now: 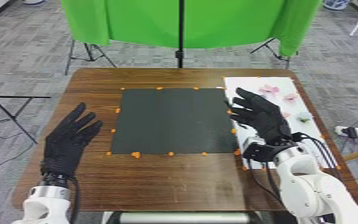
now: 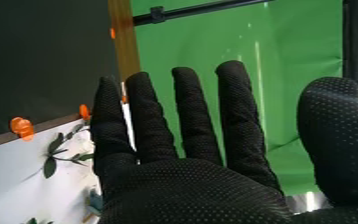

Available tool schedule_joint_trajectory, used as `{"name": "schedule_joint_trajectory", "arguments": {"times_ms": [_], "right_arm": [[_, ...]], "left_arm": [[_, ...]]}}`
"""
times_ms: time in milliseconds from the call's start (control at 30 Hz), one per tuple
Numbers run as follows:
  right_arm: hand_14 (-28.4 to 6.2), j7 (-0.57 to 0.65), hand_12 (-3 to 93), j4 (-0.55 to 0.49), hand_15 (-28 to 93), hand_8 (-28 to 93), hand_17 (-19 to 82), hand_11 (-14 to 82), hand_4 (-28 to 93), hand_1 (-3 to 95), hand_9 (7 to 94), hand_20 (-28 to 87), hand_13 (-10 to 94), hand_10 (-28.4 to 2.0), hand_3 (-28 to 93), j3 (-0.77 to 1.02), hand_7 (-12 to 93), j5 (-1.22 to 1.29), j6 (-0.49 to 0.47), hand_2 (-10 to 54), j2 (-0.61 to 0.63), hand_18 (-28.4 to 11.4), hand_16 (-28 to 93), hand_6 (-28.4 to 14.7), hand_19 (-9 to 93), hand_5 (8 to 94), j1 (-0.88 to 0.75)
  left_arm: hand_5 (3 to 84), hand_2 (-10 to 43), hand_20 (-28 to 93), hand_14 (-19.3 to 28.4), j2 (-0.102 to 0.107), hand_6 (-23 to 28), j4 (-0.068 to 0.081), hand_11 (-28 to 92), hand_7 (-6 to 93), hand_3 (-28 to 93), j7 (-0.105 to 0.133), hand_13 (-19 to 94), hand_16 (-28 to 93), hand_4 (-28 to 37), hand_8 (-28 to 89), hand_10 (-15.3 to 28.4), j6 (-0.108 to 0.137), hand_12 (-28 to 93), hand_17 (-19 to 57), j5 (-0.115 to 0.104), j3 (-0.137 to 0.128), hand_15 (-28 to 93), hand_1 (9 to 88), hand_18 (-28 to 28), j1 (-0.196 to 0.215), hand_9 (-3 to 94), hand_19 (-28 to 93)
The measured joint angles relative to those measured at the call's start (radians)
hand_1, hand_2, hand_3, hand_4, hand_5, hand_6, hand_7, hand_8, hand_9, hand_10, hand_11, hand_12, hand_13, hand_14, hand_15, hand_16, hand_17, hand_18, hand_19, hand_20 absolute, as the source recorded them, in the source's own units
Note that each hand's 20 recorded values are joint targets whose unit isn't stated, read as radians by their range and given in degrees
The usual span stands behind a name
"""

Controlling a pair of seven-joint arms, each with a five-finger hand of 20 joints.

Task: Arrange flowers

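Note:
In the head view my right hand (image 1: 262, 116) is over the left part of the white sheet, beside the dark mat (image 1: 171, 120), fingers straight and holding nothing. Pink flowers (image 1: 270, 90) and a pale green flower (image 1: 304, 117) lie on the sheet to its right. My left hand (image 1: 67, 142) is open left of the mat. From the right wrist, my right hand (image 2: 193, 190) shows straight, spread fingers; a leafy green stem (image 2: 53, 159) lies on the white sheet near the mat's edge, and another plant piece (image 2: 94, 202) is partly hidden by the glove.
The white sheet (image 1: 246, 82) runs along the right side of the brown table (image 1: 180, 177). Orange clips or markers (image 1: 135, 155) dot the edges of the mat and sheet. A green cloth (image 1: 140, 22) hangs on a stand beyond the table.

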Motion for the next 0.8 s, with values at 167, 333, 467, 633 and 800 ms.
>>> {"name": "schedule_joint_trajectory", "arguments": {"times_ms": [167,333,467,633,800], "right_arm": [[-17.9,0.002,11.7,0.0,9,-15,10,6.2,-28,15.7,43.6,15,34,-12.2,87,0.0,18,0.0,0.0,8.6,0.0,-22.0,19,2.8,37,43.3,0.0],[-18.5,0.006,12.2,-0.001,11,-15,10,7.3,-28,15.7,44.7,17,37,-12.5,87,0.007,18,-0.001,-0.004,8.6,-0.003,-22.6,20,2.8,42,43.1,-0.001],[-18.4,0.018,12.3,-0.017,18,-15,10,9.0,-27,16.9,46.2,19,40,-13.5,86,0.021,19,-0.012,-0.005,7.7,-0.001,-22.8,19,2.1,48,43.3,-0.008],[-16.8,0.119,12.6,-0.095,34,-15,13,15.6,-26,20.6,50.3,22,45,-15.4,85,0.05,19,-0.154,0.031,4.6,0.036,-22.1,13,0.1,59,43.9,-0.036],[-16.0,0.302,13.4,-0.181,53,-15,18,25.5,-25,23.7,55.0,27,52,-16.8,83,0.058,20,-0.447,0.142,1.9,0.138,-22.1,10,-2.1,73,45.8,-0.079]], "left_arm": [[35.3,5.6,10,23.1,-0.004,5.4,0.0,19,12.8,80,-0.006,23,-6,-22.6,-11,16.4,0.0,10,-9.8,0.001,0.0,41,25.5,20.8,-0.002,32.3,46],[35.3,5.5,10,23.3,-0.005,5.5,0.0,19,13.0,80,-0.008,23,-6,-22.5,-11,16.5,0.0,10,-9.8,0.001,0.0,42,25.4,20.8,-0.001,32.4,46],[35.2,5.6,11,23.3,-0.004,5.5,0.0,19,12.9,79,-0.005,23,-6,-22.6,-11,16.6,0.0,10,-9.9,0.001,0.0,42,25.5,20.9,-0.001,32.6,46],[35.3,5.5,11,23.4,0.002,5.6,-0.002,19,12.9,80,0.003,23,-6,-22.6,-11,16.8,0.001,10,-9.9,0.0,-0.009,42,25.4,21.0,0.001,32.7,46],[35.3,5.6,11,23.4,0.018,5.7,-0.008,19,13.0,80,0.022,23,-6,-22.5,-11,16.8,0.001,10,-9.9,-0.002,-0.023,42,25.4,21.1,0.011,32.9,46]]}}
